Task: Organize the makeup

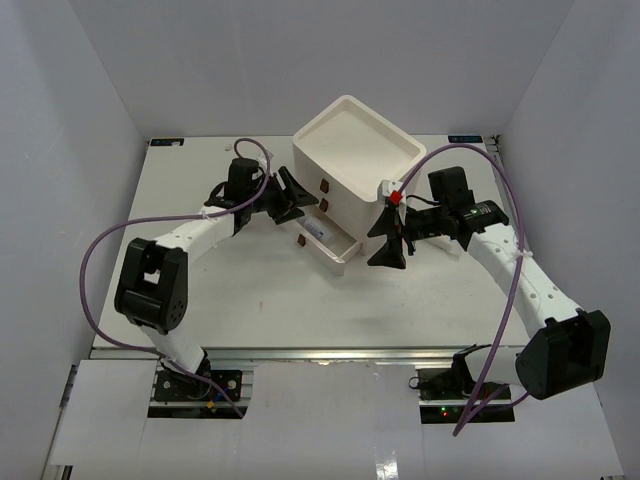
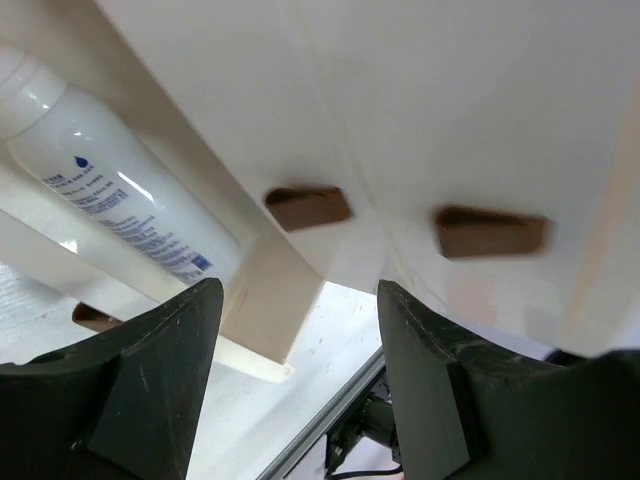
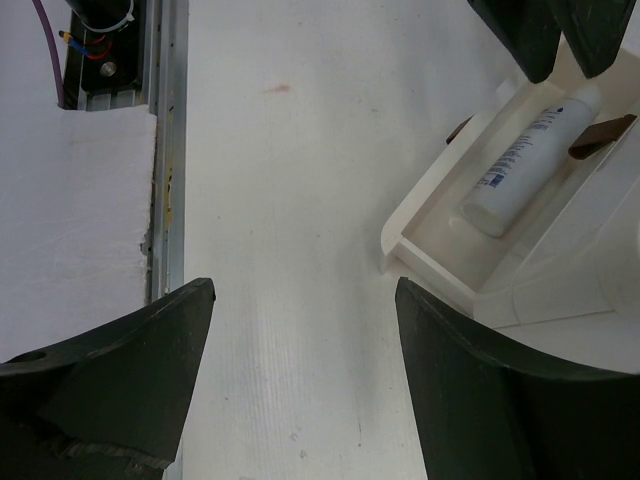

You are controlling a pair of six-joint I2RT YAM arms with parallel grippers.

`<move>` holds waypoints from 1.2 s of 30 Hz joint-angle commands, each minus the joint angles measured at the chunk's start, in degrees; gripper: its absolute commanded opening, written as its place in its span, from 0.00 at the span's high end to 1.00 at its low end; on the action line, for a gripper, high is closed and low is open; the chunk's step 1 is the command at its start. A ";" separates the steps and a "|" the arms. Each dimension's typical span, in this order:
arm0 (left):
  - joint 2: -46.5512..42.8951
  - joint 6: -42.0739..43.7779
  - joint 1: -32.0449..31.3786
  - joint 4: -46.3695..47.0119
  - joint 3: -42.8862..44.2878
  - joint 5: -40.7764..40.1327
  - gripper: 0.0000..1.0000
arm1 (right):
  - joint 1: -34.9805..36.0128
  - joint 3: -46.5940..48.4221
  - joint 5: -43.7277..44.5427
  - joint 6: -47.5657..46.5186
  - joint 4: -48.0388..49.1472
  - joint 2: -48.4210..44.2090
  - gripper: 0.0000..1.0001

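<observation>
While the white bottle (image 3: 520, 165) lies in the pulled-out drawer (image 3: 425, 265) at upper right | you see left gripper (image 2: 298, 320) spread, empty | right gripper (image 3: 305, 295) spread, empty

I see my left gripper (image 2: 297, 300) low in the frame, jaws spread wide. At upper left a white bottle (image 2: 110, 185) lies in the open drawer (image 2: 272, 300). Two brown knobs (image 2: 307, 207) sit mid-frame on the cream box (image 2: 450, 100).
</observation>
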 commanded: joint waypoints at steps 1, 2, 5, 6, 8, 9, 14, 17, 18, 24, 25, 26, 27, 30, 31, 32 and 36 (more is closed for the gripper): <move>-13.07 7.16 -0.16 4.71 -4.95 -3.17 0.27 | -0.21 -0.62 -1.36 -0.98 1.24 -2.48 0.20; -15.18 8.16 -0.16 5.86 -7.10 -4.02 0.27 | -0.12 -0.46 -1.46 -1.33 1.24 -3.13 0.20; -22.26 8.55 0.23 11.84 -18.34 -7.43 0.35 | 0.23 1.53 -0.75 -2.28 0.54 -3.86 0.20; -25.15 7.94 0.39 13.39 -21.43 -9.10 0.38 | 0.52 2.83 -0.18 -2.29 0.36 -3.98 0.20; -27.87 4.77 0.93 20.09 -27.39 -9.66 0.46 | 1.60 5.53 2.99 0.27 0.57 -3.20 0.20; -29.39 3.07 0.97 23.73 -31.21 -10.01 0.53 | 2.10 7.46 4.81 2.16 0.84 -2.44 0.21; -31.21 -0.28 1.07 34.93 -42.86 -11.03 0.65 | 5.28 19.00 15.60 10.71 1.70 4.97 0.23; -30.19 1.51 1.05 36.83 -45.41 -12.71 0.66 | 8.08 25.24 26.10 16.56 3.42 9.48 0.22; -29.40 2.41 0.99 37.05 -45.53 -13.10 0.66 | 9.20 27.65 30.13 18.31 3.43 11.50 0.22; -20.56 7.23 1.05 41.71 -45.16 -14.37 0.62 | 13.05 38.15 43.29 25.90 3.30 22.15 0.21; -18.11 7.61 1.01 42.46 -44.29 -14.00 0.62 | 13.17 39.15 43.83 26.28 3.22 23.69 0.21; -15.66 8.01 0.99 43.07 -43.26 -13.59 0.62 | 13.28 39.97 44.56 26.52 3.17 25.03 0.21; -13.18 8.45 0.99 43.51 -42.04 -13.16 0.62 | 13.38 40.57 45.53 26.58 3.17 26.13 0.22; -6.96 9.30 0.99 44.52 -38.83 -12.23 0.62 | 13.59 42.36 48.15 26.35 3.17 28.77 0.24; -5.28 9.58 0.99 44.82 -37.70 -12.15 0.62 | 13.60 42.60 48.90 26.06 3.22 29.35 0.26; -3.77 9.77 0.99 45.23 -36.64 -12.11 0.62 | 13.60 42.74 49.27 25.79 3.24 29.81 0.30; 0.99 10.12 0.64 46.77 -32.72 -12.18 0.63 | 13.60 42.34 47.97 25.36 3.17 30.59 0.62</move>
